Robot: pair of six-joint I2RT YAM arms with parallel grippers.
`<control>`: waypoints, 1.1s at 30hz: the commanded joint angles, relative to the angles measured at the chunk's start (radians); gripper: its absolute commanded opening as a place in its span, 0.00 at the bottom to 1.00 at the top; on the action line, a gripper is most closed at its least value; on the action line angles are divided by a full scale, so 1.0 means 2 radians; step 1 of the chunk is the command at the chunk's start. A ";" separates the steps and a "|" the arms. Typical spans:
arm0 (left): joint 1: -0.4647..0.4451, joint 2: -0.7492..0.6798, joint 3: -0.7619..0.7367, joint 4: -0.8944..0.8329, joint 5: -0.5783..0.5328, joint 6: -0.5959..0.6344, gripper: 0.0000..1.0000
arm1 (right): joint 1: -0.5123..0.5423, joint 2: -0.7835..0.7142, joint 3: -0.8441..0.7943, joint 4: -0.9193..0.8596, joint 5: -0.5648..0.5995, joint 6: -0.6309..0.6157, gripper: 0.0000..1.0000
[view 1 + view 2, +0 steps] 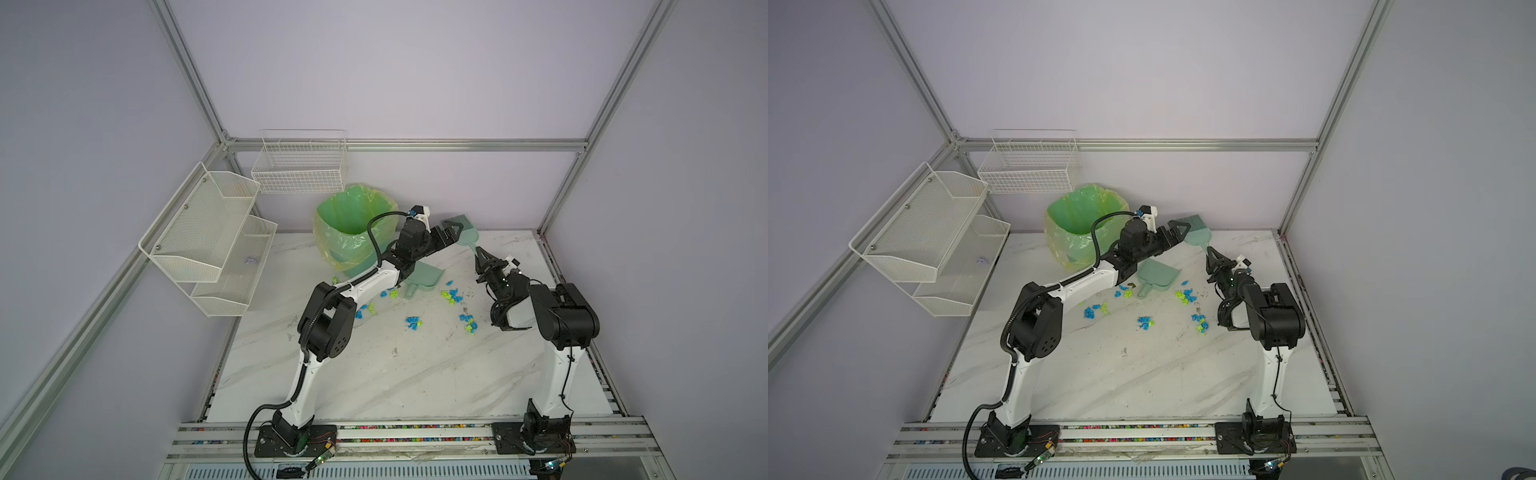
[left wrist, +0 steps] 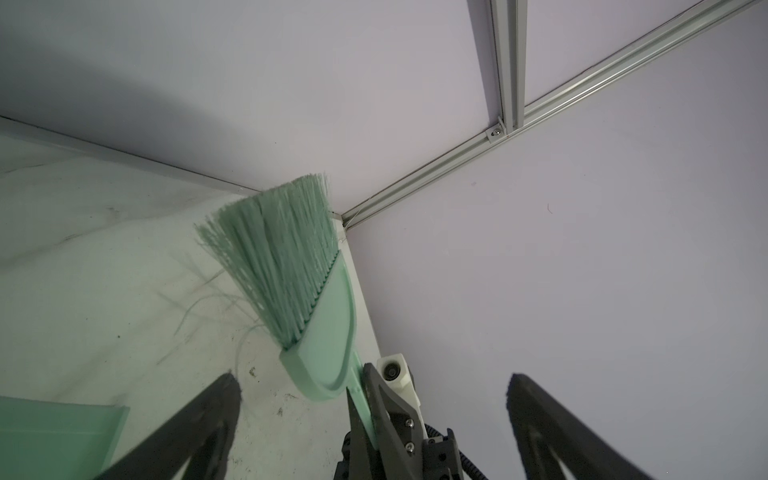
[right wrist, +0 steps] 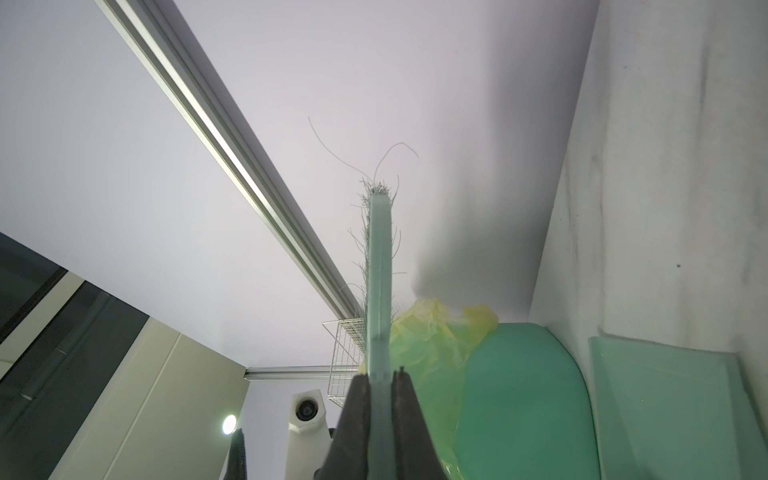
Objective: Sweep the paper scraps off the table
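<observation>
My right tool (image 3: 381, 374) is clamped on the thin handle of the mint-green brush (image 2: 328, 332); its two dark fingers press the handle from both sides, just under the brush head. The brush stands out from this tool with the bristles pointing back and to the left, toward the back wall. The bristles do not touch the surface (image 1: 415, 374).

My left tool (image 1: 453, 232) has its fingers wide apart and holds nothing. It reaches across the middle and hangs just beside the brush head, and in the left wrist view the brush and the tip of my right tool show between its fingers.

The paper scraps (image 1: 413, 322), blue and lime-green, lie on the surface in small groups between my two arms. In both top views some of them are just beside the handle of the dustpan (image 1: 1158, 274) and others are nearer to my right arm. The dustpan lies on the surface, partly under my left arm, near the bin (image 1: 353, 224) with the green bag
</observation>
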 commanded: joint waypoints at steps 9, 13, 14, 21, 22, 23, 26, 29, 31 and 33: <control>-0.008 0.012 0.013 -0.007 0.013 0.000 1.00 | -0.002 -0.038 0.000 0.148 0.016 -0.009 0.00; -0.010 0.028 0.035 0.009 0.027 -0.022 1.00 | 0.001 -0.040 -0.012 0.148 0.016 -0.015 0.00; -0.010 0.032 0.041 0.010 0.031 -0.026 1.00 | 0.002 -0.040 -0.013 0.148 0.017 -0.014 0.00; -0.011 0.047 0.045 0.041 0.033 -0.040 0.84 | 0.012 -0.038 -0.012 0.148 0.011 -0.016 0.00; -0.011 0.048 0.048 0.042 0.033 -0.042 0.82 | 0.011 -0.040 -0.017 0.148 0.012 -0.017 0.00; -0.011 0.049 0.049 0.042 0.031 -0.044 0.82 | 0.011 -0.041 -0.021 0.148 0.014 -0.019 0.00; -0.011 0.048 0.050 0.050 0.028 -0.049 0.83 | 0.011 -0.042 -0.031 0.148 0.014 -0.022 0.00; -0.011 0.045 0.043 0.074 0.032 -0.060 0.89 | 0.011 -0.043 -0.038 0.148 0.015 -0.023 0.00; -0.011 0.043 0.037 0.080 0.028 -0.064 0.89 | 0.011 -0.044 -0.043 0.148 0.016 -0.023 0.00; -0.012 0.043 0.037 0.081 0.021 -0.064 0.89 | 0.011 -0.045 -0.044 0.148 0.011 -0.024 0.00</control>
